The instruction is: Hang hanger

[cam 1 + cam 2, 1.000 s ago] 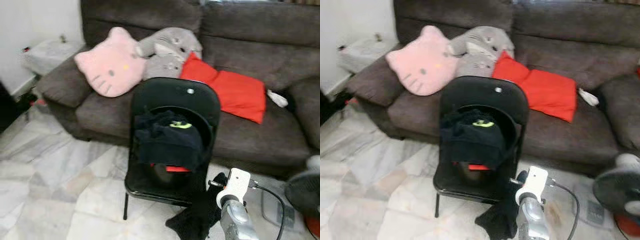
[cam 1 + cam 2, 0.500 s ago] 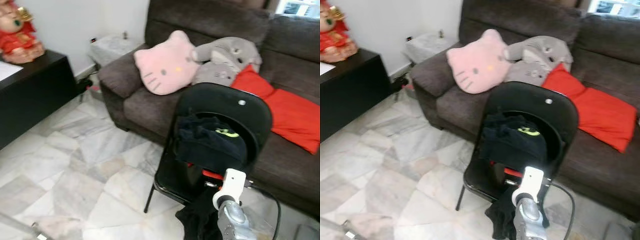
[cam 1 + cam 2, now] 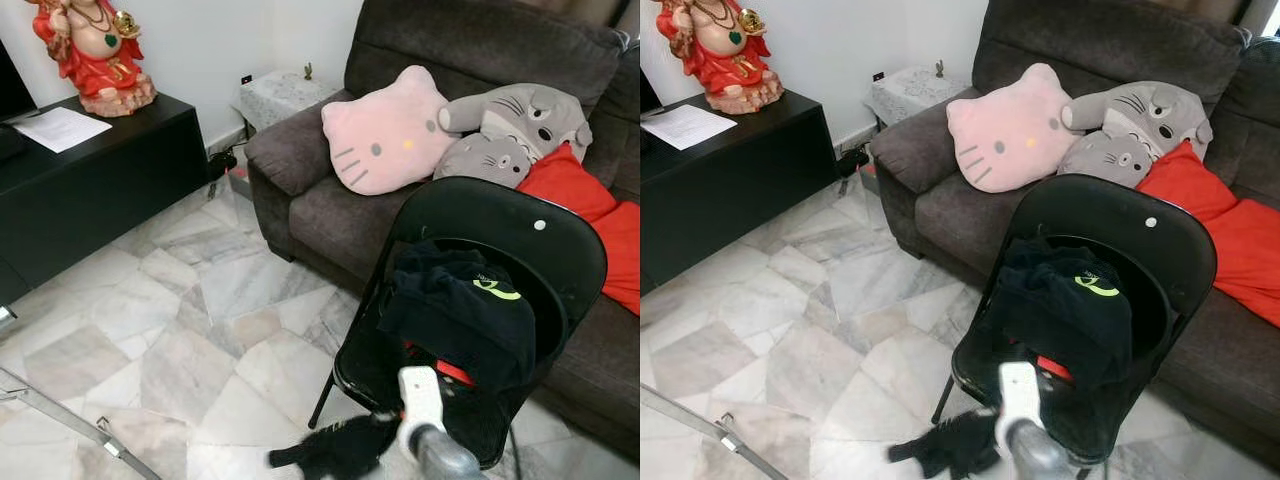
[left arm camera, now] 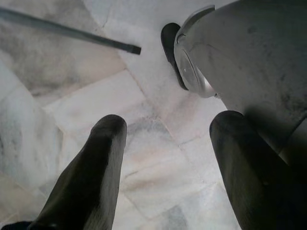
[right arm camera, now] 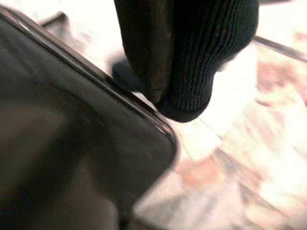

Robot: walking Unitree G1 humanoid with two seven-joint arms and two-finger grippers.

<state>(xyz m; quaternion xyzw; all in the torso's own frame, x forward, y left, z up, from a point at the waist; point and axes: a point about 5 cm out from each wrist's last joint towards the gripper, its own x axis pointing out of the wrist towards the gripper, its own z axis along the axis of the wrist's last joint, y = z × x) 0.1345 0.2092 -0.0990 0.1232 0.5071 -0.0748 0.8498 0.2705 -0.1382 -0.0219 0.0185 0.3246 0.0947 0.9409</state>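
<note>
Hovering just beside the black folding chair's (image 3: 500, 215) seat edge, the right hand (image 3: 385, 427) meets a black knit garment (image 5: 201, 57); grip unclear. Left hand (image 4: 168, 125) hangs idle, apart.

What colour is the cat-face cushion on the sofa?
Pink. The cat-face cushion shows best in the right eye view, leaning on the dark brown sofa.

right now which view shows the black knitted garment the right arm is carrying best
The right wrist view: the black knitted garment is close enough to see its ribbed weave, beside the black folding chair. Both eye views show it as a blurred dark shape near the chair's front legs.
</note>
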